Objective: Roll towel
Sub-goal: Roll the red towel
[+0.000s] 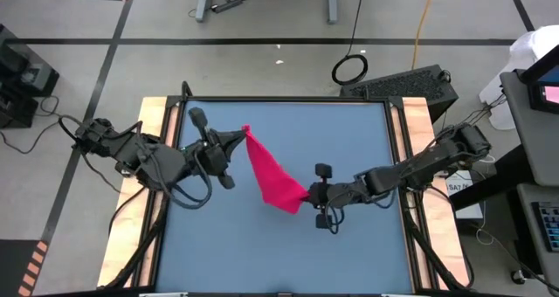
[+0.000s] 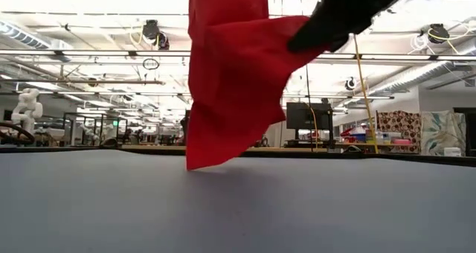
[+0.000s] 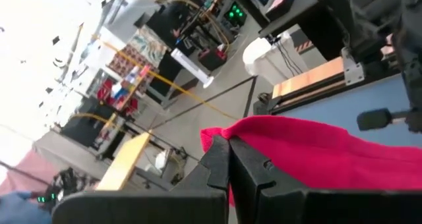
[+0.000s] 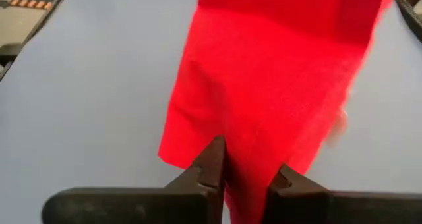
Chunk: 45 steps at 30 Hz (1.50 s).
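Pinching opposite ends, the left claw [image 1: 242, 138] and right claw [image 1: 307, 193] are each clamped on the towel [image 1: 271, 173], which hangs stretched above the table [image 1: 367, 245], one corner brushing it. Nothing's rolled yet, I'd say; next it needs laying flat.
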Available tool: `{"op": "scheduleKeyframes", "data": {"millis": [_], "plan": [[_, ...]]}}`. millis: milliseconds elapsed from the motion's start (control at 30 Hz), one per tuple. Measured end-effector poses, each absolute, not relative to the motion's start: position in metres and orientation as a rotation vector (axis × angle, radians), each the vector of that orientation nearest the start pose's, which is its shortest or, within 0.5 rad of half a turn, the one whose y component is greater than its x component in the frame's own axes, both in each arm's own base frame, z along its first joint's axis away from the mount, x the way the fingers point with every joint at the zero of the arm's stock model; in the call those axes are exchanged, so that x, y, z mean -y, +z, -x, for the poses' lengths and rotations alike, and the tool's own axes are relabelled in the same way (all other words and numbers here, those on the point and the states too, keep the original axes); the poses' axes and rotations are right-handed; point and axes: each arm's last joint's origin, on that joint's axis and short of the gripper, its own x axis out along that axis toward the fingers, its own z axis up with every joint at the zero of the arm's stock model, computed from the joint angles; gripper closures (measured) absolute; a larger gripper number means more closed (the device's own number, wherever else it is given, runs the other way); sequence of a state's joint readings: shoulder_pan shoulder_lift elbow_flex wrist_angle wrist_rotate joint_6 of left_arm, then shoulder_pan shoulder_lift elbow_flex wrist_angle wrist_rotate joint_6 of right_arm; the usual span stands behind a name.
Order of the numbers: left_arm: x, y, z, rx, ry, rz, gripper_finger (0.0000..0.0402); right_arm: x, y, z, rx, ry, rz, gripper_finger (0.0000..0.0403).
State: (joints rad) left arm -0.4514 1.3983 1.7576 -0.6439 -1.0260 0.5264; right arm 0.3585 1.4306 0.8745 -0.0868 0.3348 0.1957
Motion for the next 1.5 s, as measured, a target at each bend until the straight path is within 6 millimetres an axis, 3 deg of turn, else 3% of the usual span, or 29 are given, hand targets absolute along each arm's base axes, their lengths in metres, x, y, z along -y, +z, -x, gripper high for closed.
{"op": "scheduleKeyframes", "data": {"millis": [200,600,900,1033,1167,1367,1500], "plan": [[0.086,0.477,-0.247,-0.399,0.522,-0.663,0.0398,-0.099,0.226,-0.283,-0.621,-0.032,0.025,0.0367],[0.086,0.474,-0.246,-0.414,0.517,-0.648,0.0398,-0.107,0.193,-0.292,-0.741,-0.040,0.017,0.0381],[0.087,0.474,-0.247,-0.411,0.495,-0.638,0.0398,-0.110,0.197,-0.285,-0.755,-0.048,0.026,0.0401],[0.080,0.474,-0.251,-0.411,0.467,-0.620,0.0398,-0.100,0.222,-0.274,-0.763,-0.210,0.148,0.0402],[0.061,0.477,-0.260,-0.395,0.467,-0.606,0.0398,-0.084,0.269,-0.263,-0.695,-0.401,0.290,0.0402],[0.022,0.495,-0.273,-0.284,0.521,-0.652,0.0398,-0.048,0.344,-0.243,-0.544,-0.551,0.416,0.0402],[-0.012,0.503,-0.274,-0.260,0.658,-0.670,0.0398,-0.018,0.381,-0.223,-0.480,-0.623,0.467,0.0402]]}}
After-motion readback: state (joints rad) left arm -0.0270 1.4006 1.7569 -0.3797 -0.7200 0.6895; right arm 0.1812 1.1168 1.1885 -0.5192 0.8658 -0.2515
